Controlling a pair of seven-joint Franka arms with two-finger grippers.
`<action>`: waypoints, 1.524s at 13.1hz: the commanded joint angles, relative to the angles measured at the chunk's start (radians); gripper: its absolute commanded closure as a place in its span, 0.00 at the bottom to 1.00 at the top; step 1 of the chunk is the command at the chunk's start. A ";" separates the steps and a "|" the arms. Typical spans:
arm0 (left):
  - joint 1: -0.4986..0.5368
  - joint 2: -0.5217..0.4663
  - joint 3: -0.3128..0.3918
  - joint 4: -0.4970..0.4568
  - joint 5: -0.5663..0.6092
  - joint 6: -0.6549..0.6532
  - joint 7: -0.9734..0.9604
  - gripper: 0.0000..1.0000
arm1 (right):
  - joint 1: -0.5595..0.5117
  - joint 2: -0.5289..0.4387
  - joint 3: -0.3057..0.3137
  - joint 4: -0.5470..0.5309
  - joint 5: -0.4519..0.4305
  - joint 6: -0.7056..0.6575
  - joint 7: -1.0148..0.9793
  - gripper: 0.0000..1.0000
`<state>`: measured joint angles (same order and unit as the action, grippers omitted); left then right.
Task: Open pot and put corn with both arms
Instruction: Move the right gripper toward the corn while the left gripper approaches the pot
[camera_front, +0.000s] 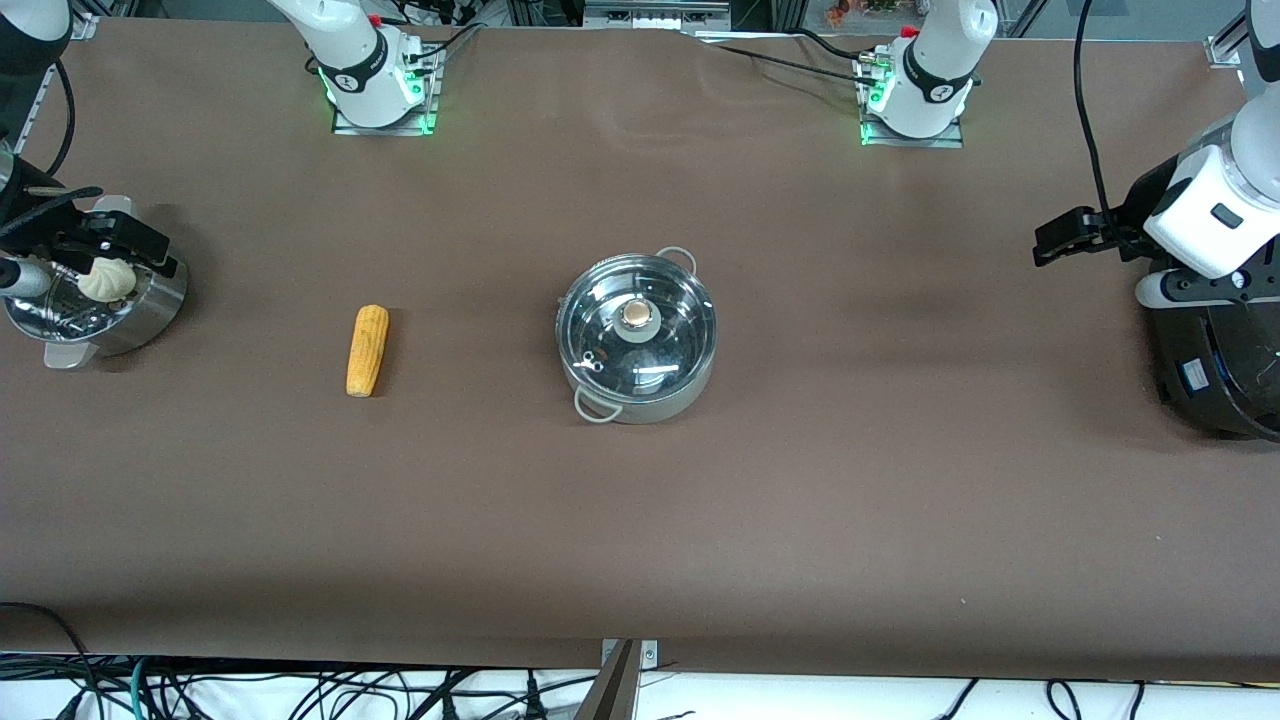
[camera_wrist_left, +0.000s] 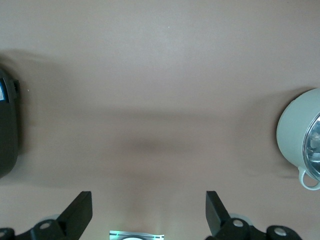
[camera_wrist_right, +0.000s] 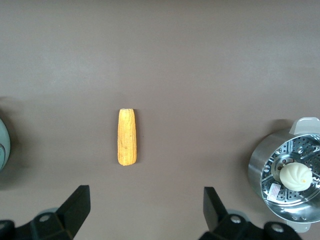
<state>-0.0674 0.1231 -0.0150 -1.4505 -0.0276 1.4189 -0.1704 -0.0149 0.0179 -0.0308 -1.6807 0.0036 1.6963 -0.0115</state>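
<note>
— Brown cloth covers our table (camera_front: 640, 520). What sits on it?

— We see the round pale blue-green pot (camera_front: 637, 340) at mid-table, its glass lid (camera_front: 636, 328) on, and the tapered yellow corn cob (camera_front: 367, 349) lying toward the right arm's end.

— And our grippers?

— The left gripper (camera_wrist_left: 149, 210) hangs over bare cloth, jaws apart; the right gripper (camera_wrist_right: 146, 207) likewise, over the steamer pot's end. We judge nothing is started: lifting the lid's tan knob (camera_front: 636, 316) comes first.

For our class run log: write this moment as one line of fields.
lid: on pot | corn: on table, untouched | left hand: open, over bare table | right hand: open, above table near corn
</note>
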 joint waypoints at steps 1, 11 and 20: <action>0.003 -0.033 -0.002 -0.034 -0.020 -0.002 0.012 0.00 | -0.017 0.001 0.012 0.009 0.018 -0.006 0.015 0.00; 0.003 -0.033 -0.005 -0.034 -0.022 -0.014 0.011 0.00 | -0.016 0.001 0.015 0.012 0.010 -0.012 0.005 0.00; 0.005 -0.033 -0.014 -0.033 -0.023 -0.018 -0.008 0.00 | -0.016 0.001 0.015 0.010 0.012 -0.014 0.008 0.00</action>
<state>-0.0675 0.1212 -0.0266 -1.4575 -0.0277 1.4070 -0.1735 -0.0149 0.0179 -0.0295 -1.6807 0.0035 1.6968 -0.0076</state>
